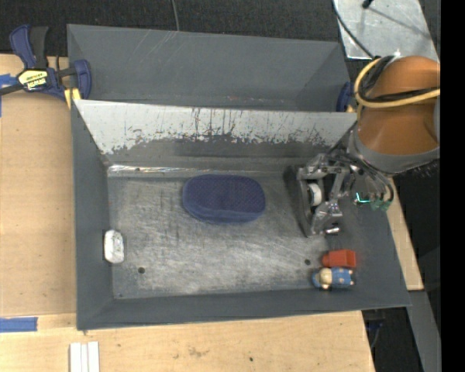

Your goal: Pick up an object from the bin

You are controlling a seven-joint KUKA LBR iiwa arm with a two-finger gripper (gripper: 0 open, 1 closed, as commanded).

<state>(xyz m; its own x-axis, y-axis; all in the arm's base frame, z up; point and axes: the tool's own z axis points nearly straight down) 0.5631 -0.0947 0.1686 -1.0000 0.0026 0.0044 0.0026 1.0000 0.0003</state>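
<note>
My gripper hangs low at the right side of the bin, its metal fingers pointing down at the floor with a small white object seen between them. Just below it, in the front right corner, lies a small toy figure with a red block part, a blue body and a yellow head. A dark blue oval pad rests on the bin floor to the gripper's left, well apart from it.
A small white and silver lump lies near the left wall. The arm's orange cover sits over the right rim. The sloped bin walls close in on all sides.
</note>
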